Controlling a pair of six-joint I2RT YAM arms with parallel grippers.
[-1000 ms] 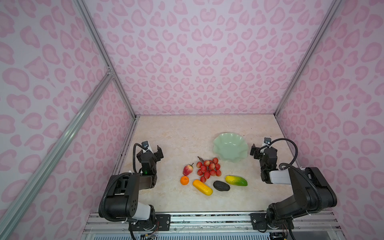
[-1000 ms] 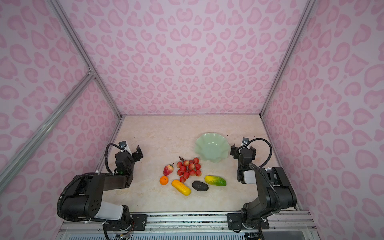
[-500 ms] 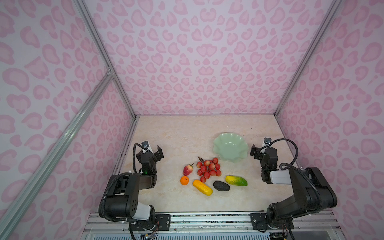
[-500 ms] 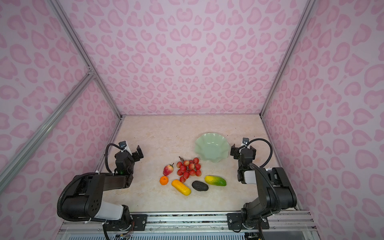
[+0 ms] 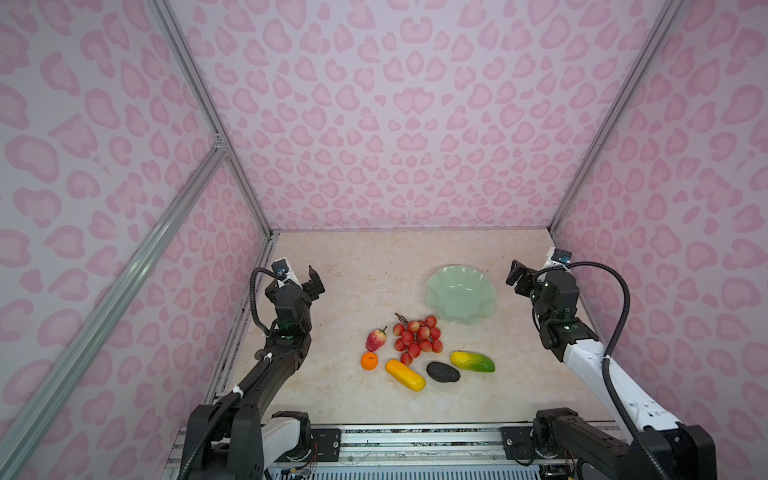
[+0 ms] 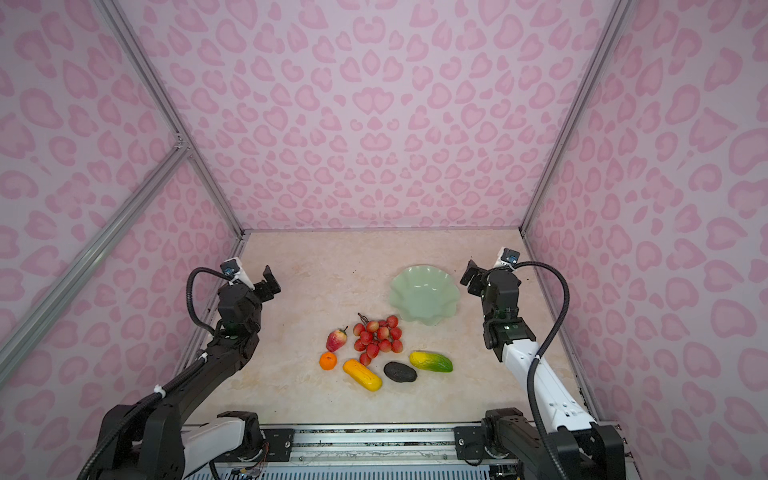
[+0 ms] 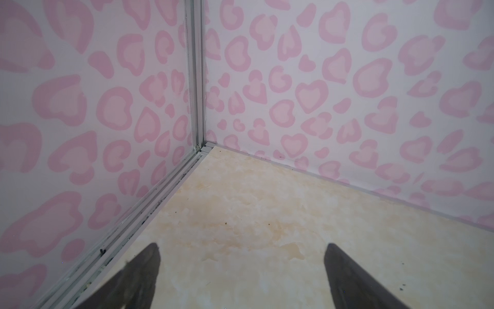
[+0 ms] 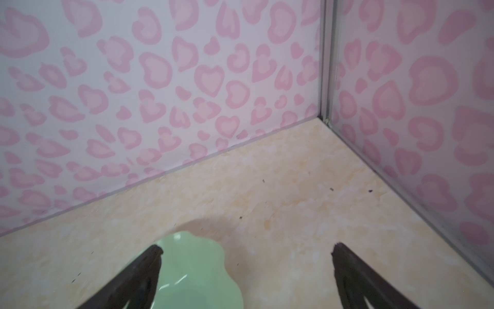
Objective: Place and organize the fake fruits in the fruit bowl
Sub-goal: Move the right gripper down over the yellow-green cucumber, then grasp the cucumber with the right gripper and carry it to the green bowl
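The pale green fruit bowl (image 5: pixel 441 291) (image 6: pixel 405 293) stands empty right of centre. In front of it the fake fruits lie on the table: a red grape bunch (image 5: pixel 417 337), a strawberry (image 5: pixel 375 340), a small orange (image 5: pixel 369 360), a yellow-orange oblong (image 5: pixel 405 375), a black bumpy oval (image 5: pixel 443 371) and a yellow-green oblong (image 5: pixel 473 361). My left gripper (image 5: pixel 303 279) (image 7: pixel 242 248) hovers open near the left wall, far from the fruit. My right gripper (image 5: pixel 530 274) (image 8: pixel 247 248) is open just right of the bowl (image 8: pixel 192 267), holding nothing.
Pink patterned walls (image 5: pixel 395 124) close in the table on three sides, with metal rails (image 7: pixel 149 208) along the side edges. Bare marble tabletop (image 5: pixel 374 270) stretches behind the fruit toward the back wall.
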